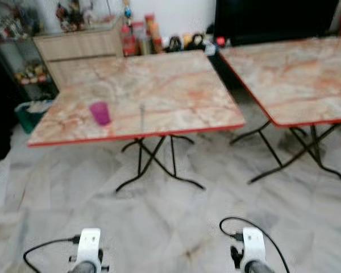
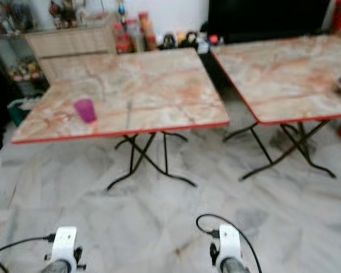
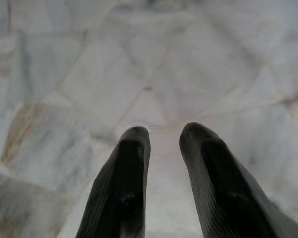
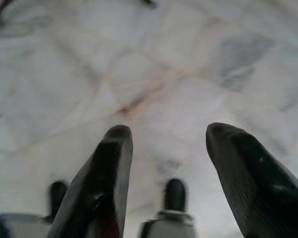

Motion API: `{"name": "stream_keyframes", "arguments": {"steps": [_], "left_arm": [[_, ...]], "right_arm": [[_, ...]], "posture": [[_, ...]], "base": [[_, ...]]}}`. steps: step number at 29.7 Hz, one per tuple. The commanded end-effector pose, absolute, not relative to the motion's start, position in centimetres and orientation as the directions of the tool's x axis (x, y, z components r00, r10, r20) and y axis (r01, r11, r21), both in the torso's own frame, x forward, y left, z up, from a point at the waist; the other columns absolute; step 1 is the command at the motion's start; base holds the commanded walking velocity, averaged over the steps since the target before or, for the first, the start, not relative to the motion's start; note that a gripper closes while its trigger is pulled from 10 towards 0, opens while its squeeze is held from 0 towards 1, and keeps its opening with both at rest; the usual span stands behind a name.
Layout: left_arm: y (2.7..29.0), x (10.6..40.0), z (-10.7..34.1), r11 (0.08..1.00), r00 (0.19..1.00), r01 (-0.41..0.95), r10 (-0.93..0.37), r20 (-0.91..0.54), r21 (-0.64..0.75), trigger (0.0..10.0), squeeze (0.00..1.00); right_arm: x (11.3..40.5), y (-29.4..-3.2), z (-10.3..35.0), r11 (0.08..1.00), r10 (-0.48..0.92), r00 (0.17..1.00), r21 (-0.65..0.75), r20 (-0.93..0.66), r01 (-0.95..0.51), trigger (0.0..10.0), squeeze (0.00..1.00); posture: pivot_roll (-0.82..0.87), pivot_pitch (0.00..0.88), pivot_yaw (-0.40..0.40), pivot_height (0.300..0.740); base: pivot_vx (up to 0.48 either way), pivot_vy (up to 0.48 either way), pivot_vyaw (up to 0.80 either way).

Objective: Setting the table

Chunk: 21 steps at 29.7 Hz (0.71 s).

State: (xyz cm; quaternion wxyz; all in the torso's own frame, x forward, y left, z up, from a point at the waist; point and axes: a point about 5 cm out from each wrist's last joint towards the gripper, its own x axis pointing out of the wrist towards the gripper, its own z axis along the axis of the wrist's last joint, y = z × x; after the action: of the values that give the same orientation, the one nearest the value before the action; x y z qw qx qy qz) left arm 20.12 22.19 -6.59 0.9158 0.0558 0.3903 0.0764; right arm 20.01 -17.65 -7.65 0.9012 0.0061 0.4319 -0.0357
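With left gripper [image 3: 161,136] and right gripper [image 4: 166,136] both spread and empty, grasp the light, rigid purple cup [image 1: 100,112] mid-wall on the surface [image 1: 176,91].

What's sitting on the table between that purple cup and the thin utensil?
Nothing: in the left eye view, the stretch of marble-patterned tabletop between the purple cup and the thin utensil is bare.
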Motion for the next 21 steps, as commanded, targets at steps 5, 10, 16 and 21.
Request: {"name": "stream_keyframes", "arguments": {"steps": [5,10,16,21], "left_arm": [[22.62,20.20,-6.46,0.980,0.683,-0.093,0.191,-0.705,0.175,10.0,0.00],[22.48,20.45,-6.35,0.981,0.689,-0.089,0.187,-0.701,0.174,10.0,0.00],[22.60,20.49,-6.30,0.980,0.688,-0.091,0.191,-0.700,0.177,10.0,0.00],[22.62,20.42,-6.33,0.979,0.687,-0.088,0.192,-0.700,0.182,10.0,0.00]], "right_arm": [[20.28,-17.28,-7.53,0.998,-0.049,0.633,-0.012,-0.773,0.063,10.0,0.00],[20.33,-17.23,-7.50,0.998,-0.047,0.635,-0.010,-0.771,0.062,10.0,0.00],[20.41,-17.18,-7.46,0.998,-0.047,0.637,-0.007,-0.770,0.065,10.0,0.00],[20.47,-17.19,-7.43,0.998,-0.047,0.639,-0.005,-0.768,0.067,10.0,0.00]], "posture": [[0.03,0.000,0.064,0.740],[0.03,0.000,0.064,0.740],[0.04,0.000,0.066,0.740],[0.04,0.000,0.067,0.740]], "base": [[0.000,0.365,0.00],[0.000,0.455,0.00],[0.000,0.480,0.00],[0.000,0.384,0.00]]}}
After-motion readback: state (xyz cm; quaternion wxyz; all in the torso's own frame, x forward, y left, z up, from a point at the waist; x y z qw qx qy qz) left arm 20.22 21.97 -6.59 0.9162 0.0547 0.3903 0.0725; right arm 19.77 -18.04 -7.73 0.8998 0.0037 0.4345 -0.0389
